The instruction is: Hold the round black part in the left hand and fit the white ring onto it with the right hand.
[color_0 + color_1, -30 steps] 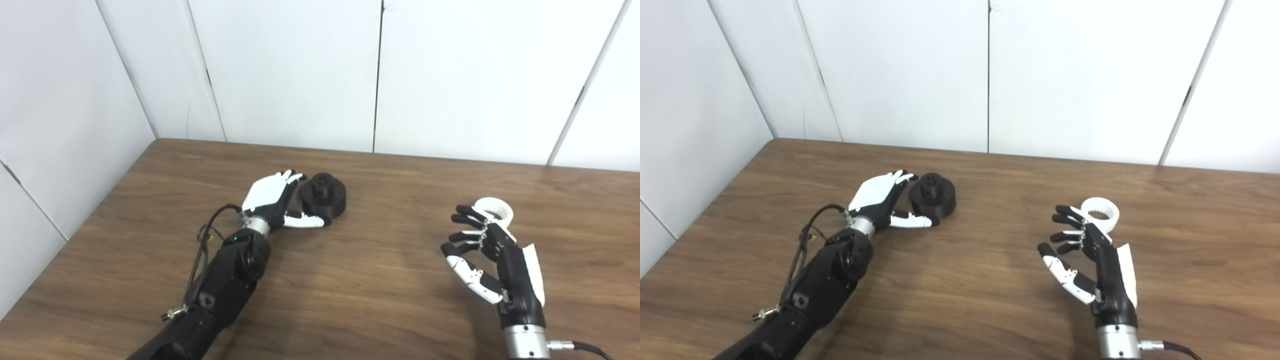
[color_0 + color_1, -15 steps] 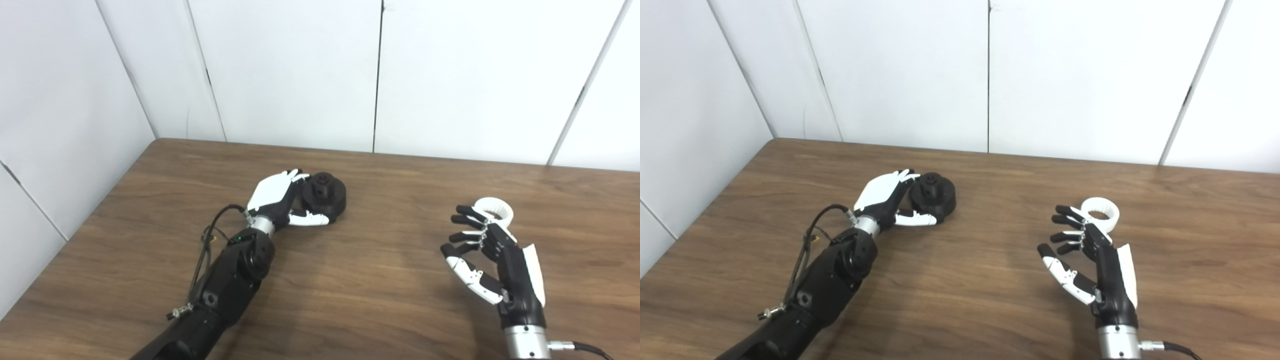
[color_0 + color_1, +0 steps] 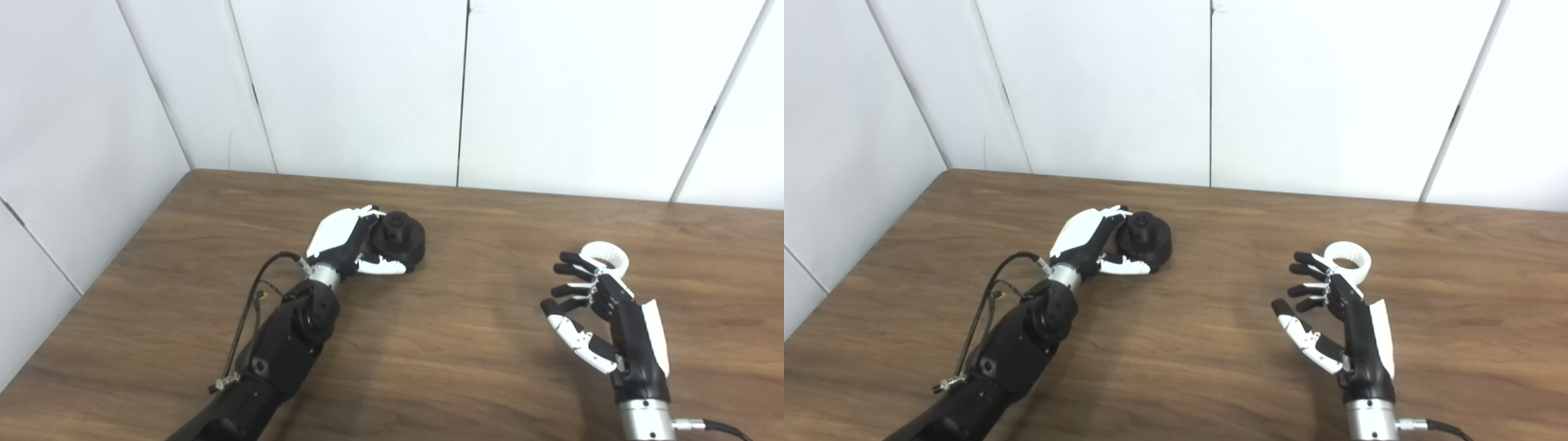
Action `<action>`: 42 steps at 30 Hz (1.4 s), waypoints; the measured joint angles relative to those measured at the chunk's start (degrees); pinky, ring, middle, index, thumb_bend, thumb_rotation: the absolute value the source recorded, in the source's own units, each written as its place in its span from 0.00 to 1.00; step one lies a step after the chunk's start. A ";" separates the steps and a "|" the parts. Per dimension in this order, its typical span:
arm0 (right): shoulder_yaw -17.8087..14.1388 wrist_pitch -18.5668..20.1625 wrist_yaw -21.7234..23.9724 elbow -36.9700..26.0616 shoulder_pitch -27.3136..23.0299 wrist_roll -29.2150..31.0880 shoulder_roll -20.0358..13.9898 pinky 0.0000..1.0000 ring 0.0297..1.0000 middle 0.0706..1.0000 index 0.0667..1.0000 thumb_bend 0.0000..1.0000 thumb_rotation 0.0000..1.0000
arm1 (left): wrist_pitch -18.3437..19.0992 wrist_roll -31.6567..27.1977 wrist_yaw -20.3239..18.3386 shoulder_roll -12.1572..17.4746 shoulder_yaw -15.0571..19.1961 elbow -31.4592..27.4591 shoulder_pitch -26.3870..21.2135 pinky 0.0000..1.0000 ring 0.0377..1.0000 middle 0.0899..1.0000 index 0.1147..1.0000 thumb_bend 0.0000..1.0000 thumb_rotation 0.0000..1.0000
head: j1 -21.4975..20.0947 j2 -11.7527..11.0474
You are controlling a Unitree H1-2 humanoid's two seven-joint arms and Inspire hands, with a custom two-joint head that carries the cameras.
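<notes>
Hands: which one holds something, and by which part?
Left hand wraps the round black part's left side. Right hand is partly open beside the white ring.

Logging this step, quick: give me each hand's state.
Left hand: closing around the round black plastic part; firm grip cannot be told.
Right hand: partly open, empty.

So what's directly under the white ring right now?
The white ring lies flat on the wooden table; bare wood shows through its hole. The right hand's fingers hide its near-left edge.

Lab test cell; bare wooden table [image 3: 465, 367]; plain white wall panels [image 3: 355, 86]
</notes>
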 measured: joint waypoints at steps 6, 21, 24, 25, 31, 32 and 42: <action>-0.02 0.02 0.00 -0.06 0.06 -0.09 -0.01 0.47 0.57 0.70 0.73 0.54 0.29 | -0.50 -0.76 0.14 -0.01 0.24 0.44 -0.04 0.96 0.94 0.92 0.65 0.82 0.35 | -0.09 0.00; -0.06 0.08 0.04 -0.18 0.13 -0.20 -0.18 0.47 0.58 0.70 0.74 0.54 0.30 | -0.86 -1.54 0.98 -0.25 0.38 0.43 -0.33 0.92 0.92 0.91 0.58 0.84 0.31 | 0.00 0.09; -0.07 0.07 0.10 -0.19 0.13 -0.14 -0.18 0.47 0.58 0.70 0.74 0.54 0.30 | -0.91 -1.72 1.17 -0.42 0.03 0.09 -0.06 0.93 0.92 0.91 0.59 0.83 0.32 | 0.00 0.09; -0.07 0.07 0.11 -0.19 0.13 -0.13 -0.18 0.47 0.57 0.70 0.74 0.54 0.30 | -0.90 -1.71 1.16 -0.45 -0.24 -0.19 0.12 0.93 0.92 0.91 0.59 0.83 0.31 | 0.00 0.09; -0.06 0.07 0.11 -0.18 0.14 -0.29 -0.20 0.47 0.57 0.70 0.73 0.54 0.29 | -0.95 -1.72 1.18 -1.14 -0.99 -2.30 1.68 0.89 0.92 0.91 0.59 0.83 0.30 | -0.26 0.18; -0.07 0.08 0.11 -0.18 0.14 -0.29 -0.20 0.47 0.57 0.70 0.73 0.54 0.29 | -0.94 -1.75 1.20 -1.30 -1.00 -2.40 1.85 0.89 0.91 0.91 0.59 0.83 0.29 | -0.26 0.18; -0.12 0.52 0.21 -0.21 0.14 -0.27 -0.36 0.47 0.58 0.70 0.74 0.53 0.27 | -1.20 -1.77 1.08 -1.80 -1.97 -6.08 4.29 0.90 0.92 0.91 0.58 0.84 0.30 | -0.62 0.26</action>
